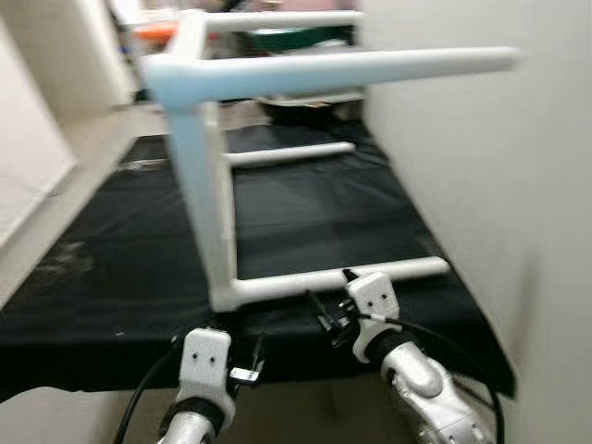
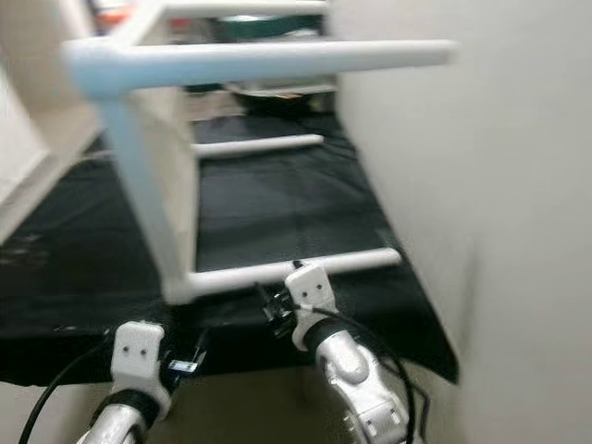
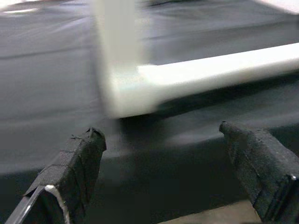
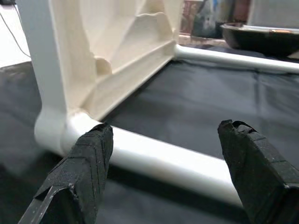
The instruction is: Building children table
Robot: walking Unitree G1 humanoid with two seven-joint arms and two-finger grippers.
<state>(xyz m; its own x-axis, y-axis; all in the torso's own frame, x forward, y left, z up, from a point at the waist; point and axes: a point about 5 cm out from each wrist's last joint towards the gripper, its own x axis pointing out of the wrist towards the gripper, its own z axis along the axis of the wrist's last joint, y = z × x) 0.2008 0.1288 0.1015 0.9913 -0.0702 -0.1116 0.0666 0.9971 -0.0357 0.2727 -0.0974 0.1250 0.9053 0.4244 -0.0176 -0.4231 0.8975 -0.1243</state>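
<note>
Clearly the white children's table [image 1: 208,185] is on its side on the black cloth [image 1: 111,259] that covers the low surface in front of the robot. Its top stands on edge like a wall, two round legs lie along the cloth and two more stick out above them, pointing toward the pale wall [image 1: 499,185] on the robot's right.

From where I stand it looks like moulded plastic: the underside is ribbed and hollow, so I'd guess it is light and fairly stiff. The smooth round legs could roll or slip between the pads. Being bulky and tipped up, it may swing or topple if taken from one end only.

The right gripper [image 4: 166,177] hovers just over the nearest lower leg [image 4: 154,161], fingers spread wide along it, close to the corner socket [image 4: 51,128] where the leg joins the top. That seems the sensible spot, since the joint is thickest and the leg has least leverage to twist.

The left gripper [image 3: 163,172] is also wide open, a little short of the same corner, over the cloth's near edge and touching nothing. I'd judge a second hold on the top's edge would keep it steady.

The pictures are blurred, so fine detail of the sockets is beyond me.
</note>
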